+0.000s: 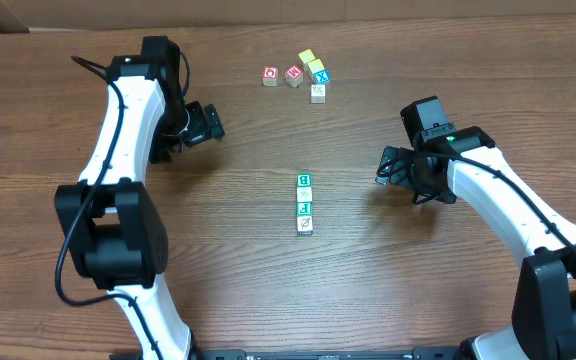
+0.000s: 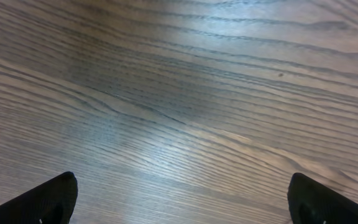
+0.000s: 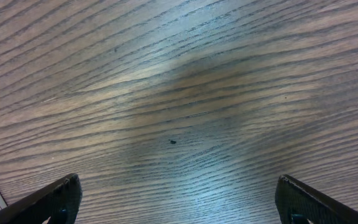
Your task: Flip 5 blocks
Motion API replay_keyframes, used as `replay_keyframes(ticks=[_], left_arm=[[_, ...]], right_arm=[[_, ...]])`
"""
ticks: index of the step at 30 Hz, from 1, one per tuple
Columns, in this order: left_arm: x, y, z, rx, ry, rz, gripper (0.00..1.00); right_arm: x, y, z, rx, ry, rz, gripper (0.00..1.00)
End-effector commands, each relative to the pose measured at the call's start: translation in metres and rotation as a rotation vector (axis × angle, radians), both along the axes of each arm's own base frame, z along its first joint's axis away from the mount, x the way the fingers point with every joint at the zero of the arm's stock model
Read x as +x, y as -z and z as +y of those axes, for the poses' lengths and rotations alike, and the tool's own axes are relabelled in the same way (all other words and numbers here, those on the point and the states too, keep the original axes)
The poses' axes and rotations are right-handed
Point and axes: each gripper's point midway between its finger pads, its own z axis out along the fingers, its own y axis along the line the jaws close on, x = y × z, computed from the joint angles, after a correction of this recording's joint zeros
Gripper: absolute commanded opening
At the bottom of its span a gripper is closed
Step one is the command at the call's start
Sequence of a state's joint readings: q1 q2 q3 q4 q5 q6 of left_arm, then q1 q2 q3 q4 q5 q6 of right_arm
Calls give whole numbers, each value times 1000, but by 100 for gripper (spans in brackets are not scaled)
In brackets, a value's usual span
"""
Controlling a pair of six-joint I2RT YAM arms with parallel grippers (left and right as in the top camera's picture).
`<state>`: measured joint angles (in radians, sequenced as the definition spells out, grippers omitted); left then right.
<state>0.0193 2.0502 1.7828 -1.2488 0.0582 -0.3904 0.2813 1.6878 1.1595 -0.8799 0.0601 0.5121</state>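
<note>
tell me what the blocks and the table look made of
The blocks look like wood: pale matte faces with printed coloured letters, though they are too small to show any grain. The table is wood or a wood-look laminate: brown, with long grain lines and a soft sheen where the light hits.

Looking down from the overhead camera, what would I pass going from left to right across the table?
In order: left gripper → red-printed block → second red-printed block → teal X block → right gripper.
</note>
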Motion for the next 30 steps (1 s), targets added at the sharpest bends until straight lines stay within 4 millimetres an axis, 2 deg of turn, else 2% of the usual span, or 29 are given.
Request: replay_keyframes(ticks=[1, 7, 11, 13, 14, 16, 20, 24, 27, 30], left_arm=[[2, -63, -2, 12, 5, -167, 100], [-16, -144, -2, 15, 4, -380, 100], [-41, -200, -1, 18, 1, -536, 100], [-53, -222, -2, 18, 1, -599, 100], [-65, -240, -2, 19, 1, -654, 100], [-76, -256, -2, 20, 0, -704, 100], [-99, -282, -2, 21, 0, -789, 100], [-118, -296, -2, 22, 0, -840, 100], [-130, -297, -3, 22, 0, -855, 100], [-142, -285, -3, 22, 0, -839, 100]], right_arm=[[8, -11, -1, -5, -4, -39, 100], [8, -11, -1, -5, -4, -39, 100], [8, -11, -1, -5, -4, -40, 100], [8, -11, -1, -5, -4, -40, 100], [8, -11, -1, -5, -4, -39, 100], [8, -11, -1, -5, -4, -40, 100], [8, -11, -1, -5, -4, -40, 100], [8, -11, -1, -5, -4, -39, 100], [8, -11, -1, -5, -4, -40, 100], [8, -11, -1, -5, -4, -40, 100]])
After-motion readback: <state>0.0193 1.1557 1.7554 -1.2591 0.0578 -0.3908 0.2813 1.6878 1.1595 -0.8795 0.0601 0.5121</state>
